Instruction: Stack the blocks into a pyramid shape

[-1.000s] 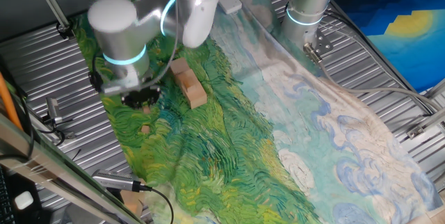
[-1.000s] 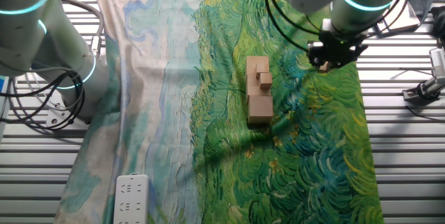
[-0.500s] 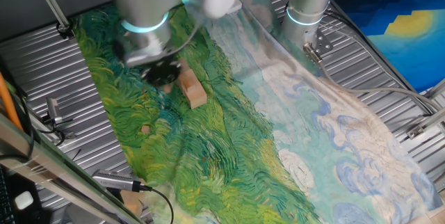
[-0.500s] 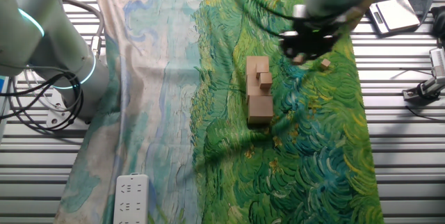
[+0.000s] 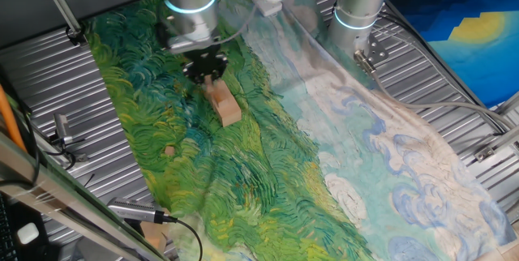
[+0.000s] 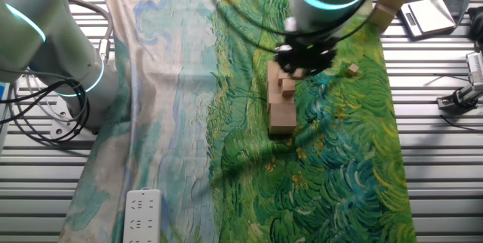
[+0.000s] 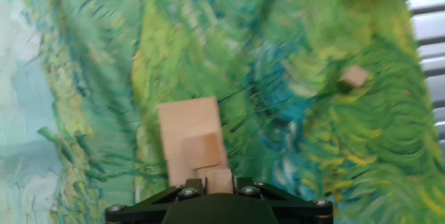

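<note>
hand (image 5: 204,73) fingers: hidden under its body | far end of stacked blocks (image 6: 281,99): covered | hand view: blurred

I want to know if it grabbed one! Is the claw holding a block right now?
Claw: closed on a small block, over the row of bigger blocks.

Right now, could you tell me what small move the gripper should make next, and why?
Probably lower straight down a little. The gripper hovers over the row of larger light-tan wooden blocks, apparently holding a small wooden cube near the stacked small cube, so setting it down seems next.
</note>
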`<move>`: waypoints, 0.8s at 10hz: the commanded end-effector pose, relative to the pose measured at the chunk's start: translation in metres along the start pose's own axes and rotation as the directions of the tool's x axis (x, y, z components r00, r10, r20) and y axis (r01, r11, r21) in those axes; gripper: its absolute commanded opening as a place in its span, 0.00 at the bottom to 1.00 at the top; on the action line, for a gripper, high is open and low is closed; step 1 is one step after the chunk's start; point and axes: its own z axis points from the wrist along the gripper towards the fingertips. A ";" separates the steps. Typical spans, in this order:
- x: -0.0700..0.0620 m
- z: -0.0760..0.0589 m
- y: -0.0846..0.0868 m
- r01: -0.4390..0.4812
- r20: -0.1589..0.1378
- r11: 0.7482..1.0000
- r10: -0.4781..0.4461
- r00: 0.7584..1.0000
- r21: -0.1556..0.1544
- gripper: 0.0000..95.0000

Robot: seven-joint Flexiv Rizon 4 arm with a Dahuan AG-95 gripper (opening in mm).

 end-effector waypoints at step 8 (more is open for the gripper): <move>-0.007 0.008 -0.004 -0.015 0.021 1.000 0.015 1.000 0.004 0.00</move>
